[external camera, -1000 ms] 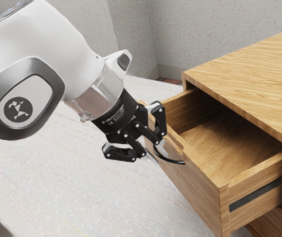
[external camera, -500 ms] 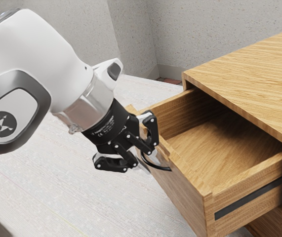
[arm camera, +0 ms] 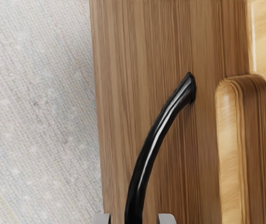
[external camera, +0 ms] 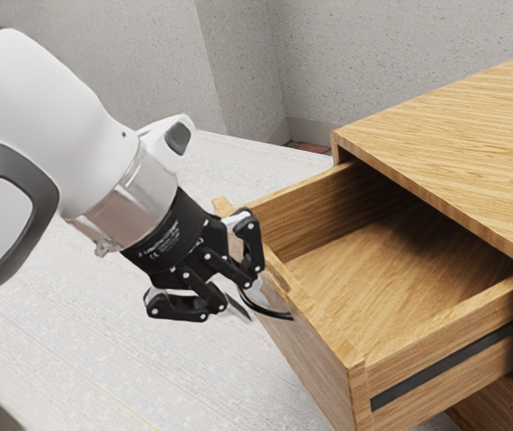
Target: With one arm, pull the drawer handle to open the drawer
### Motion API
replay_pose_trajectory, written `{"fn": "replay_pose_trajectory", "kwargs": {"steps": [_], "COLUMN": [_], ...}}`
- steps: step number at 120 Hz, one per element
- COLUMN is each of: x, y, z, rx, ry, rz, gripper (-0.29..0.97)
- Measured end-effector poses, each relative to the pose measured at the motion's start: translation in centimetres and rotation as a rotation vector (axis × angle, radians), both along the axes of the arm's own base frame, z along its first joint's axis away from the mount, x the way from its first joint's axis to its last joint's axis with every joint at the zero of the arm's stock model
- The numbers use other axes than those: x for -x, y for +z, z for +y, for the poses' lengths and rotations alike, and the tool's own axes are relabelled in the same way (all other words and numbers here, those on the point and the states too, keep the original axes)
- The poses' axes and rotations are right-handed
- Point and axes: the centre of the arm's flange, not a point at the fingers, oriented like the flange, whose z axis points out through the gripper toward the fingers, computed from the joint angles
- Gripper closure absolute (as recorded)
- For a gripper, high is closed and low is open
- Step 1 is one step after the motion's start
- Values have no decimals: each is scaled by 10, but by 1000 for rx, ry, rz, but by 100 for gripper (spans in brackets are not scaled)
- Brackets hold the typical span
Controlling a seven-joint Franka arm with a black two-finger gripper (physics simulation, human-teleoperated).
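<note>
**Franka gripper at the black bow handle of a wooden drawer that stands well out of its cabinet.**
The hand sits at the handle on the drawer's front face, at the cabinet's edge toward the exterior view's left. Whether it clamps the bow or merely hooks it, I cannot tell. The handle looks thin, stiff and glossy, so probably slippery. The best hold is likely mid-span, pulling square to the front. The drawer is rigid wood with a bare inside, so it is probably light and free-sliding. Below lies a pale woven floor, and behind it grey speckled walls meet in a corner.
</note>
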Motion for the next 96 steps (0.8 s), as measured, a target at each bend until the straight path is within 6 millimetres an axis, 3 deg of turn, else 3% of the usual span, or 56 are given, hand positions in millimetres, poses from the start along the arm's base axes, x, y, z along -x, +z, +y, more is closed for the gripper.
{"fn": "replay_pose_trajectory", "kwargs": {"steps": [96], "x": [35], "y": [1], "z": [9], "rx": [-5], "ry": [11], "rz": [-16], "gripper": [65]}}
